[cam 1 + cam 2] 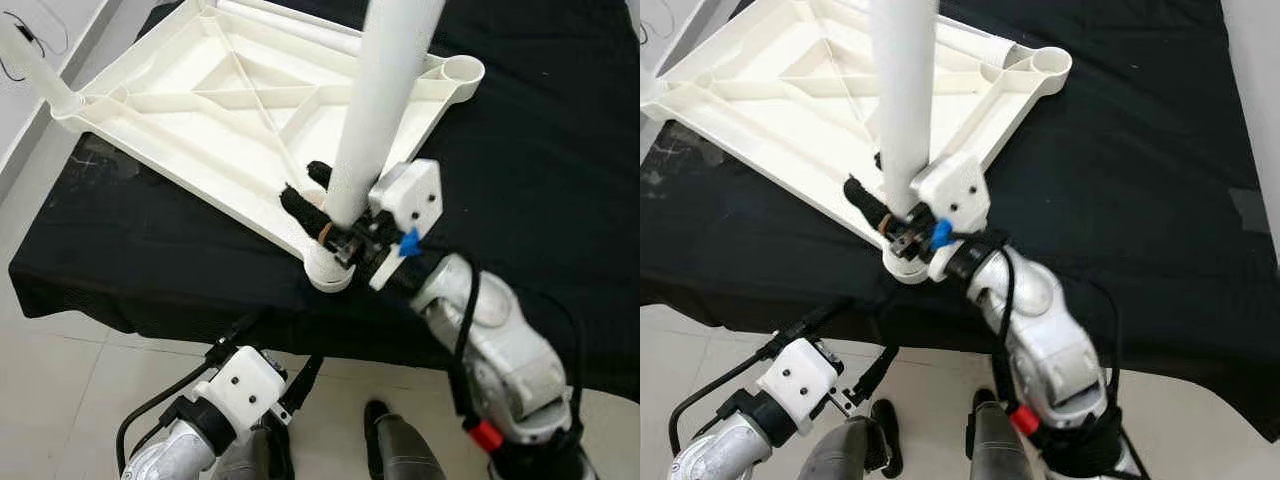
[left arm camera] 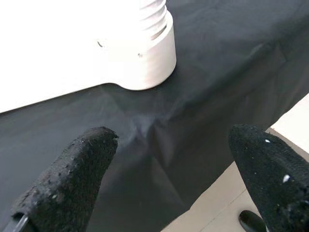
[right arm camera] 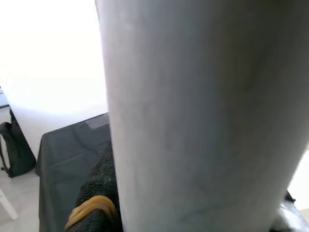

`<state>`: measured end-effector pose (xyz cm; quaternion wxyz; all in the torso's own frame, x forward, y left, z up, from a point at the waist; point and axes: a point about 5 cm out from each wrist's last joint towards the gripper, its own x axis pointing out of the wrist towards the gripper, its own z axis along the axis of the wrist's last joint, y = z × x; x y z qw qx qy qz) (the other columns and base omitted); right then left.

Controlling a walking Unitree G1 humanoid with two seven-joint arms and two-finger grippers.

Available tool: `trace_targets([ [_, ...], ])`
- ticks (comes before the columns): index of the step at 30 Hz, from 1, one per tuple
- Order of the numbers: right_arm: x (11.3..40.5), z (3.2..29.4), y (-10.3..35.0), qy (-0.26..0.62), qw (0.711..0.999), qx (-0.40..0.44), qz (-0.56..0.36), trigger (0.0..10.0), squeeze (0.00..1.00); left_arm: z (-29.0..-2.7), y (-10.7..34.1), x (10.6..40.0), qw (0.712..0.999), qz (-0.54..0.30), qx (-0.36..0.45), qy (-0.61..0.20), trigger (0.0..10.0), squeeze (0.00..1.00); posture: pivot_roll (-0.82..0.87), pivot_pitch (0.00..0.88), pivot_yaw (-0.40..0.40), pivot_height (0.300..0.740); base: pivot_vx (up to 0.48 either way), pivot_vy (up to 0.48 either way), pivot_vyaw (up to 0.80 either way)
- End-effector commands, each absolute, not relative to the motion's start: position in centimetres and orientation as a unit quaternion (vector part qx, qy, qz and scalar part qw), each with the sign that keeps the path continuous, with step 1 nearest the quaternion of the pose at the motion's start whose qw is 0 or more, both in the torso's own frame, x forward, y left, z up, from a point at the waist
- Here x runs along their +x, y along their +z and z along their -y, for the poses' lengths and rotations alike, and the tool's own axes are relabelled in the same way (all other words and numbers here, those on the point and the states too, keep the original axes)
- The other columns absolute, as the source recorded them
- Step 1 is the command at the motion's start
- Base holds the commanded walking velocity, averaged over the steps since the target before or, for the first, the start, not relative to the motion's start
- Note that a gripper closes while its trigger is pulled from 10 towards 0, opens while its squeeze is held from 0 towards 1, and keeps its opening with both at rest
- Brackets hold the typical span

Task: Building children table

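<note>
The right gripper (image 1: 325, 205) is clamped on the white table leg (image 1: 385, 90), its black fingers (image 1: 300, 208) on either side of the leg's lower end. The leg stands nearly upright in the corner socket (image 1: 328, 268) of the upturned white tabletop (image 1: 230, 100). The tabletop lies on a black cloth (image 1: 540, 150). The left gripper (image 2: 169, 179) hangs below the cloth's edge, fingers (image 2: 72, 179) spread apart and holding nothing, facing the socket.

My left gripper (image 2: 169, 179) hangs with its two black fingers (image 2: 72, 183) spread wide apart, before a black cloth (image 2: 217, 87); a white round corner socket (image 2: 145, 58) of the tabletop rests on it.
</note>
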<state>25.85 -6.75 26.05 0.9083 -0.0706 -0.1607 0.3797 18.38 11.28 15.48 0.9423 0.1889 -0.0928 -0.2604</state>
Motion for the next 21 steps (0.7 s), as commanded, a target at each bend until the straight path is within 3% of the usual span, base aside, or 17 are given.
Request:
trace_targets([
  [1,26.5,6.4,22.0,0.376,0.921,-0.088,0.059,10.0,0.00,-11.4,14.7,18.2,0.943,0.077,0.192,-0.260,10.0,0.00,0.01,0.393,0.066,0.740,0.000,0.000,0.00],
  [6,26.7,6.4,21.9,0.358,0.923,-0.124,0.070,10.0,0.00,-11.4,14.7,18.3,0.943,0.079,0.193,-0.259,10.0,0.00,0.01,0.389,0.065,0.740,0.000,0.000,0.00],
  [14,26.8,6.8,20.7,0.268,0.951,-0.145,0.043,10.0,0.00,-11.4,14.7,18.5,0.943,0.080,0.195,-0.259,10.0,0.00,0.01,0.378,0.068,0.740,0.000,0.000,0.00],
  [21,26.2,5.8,20.2,0.269,0.953,-0.134,0.035,10.0,0.00,-11.3,14.5,18.6,0.942,0.079,0.195,-0.261,10.0,0.00,0.01,0.363,0.067,0.740,0.000,0.000,0.00],
])
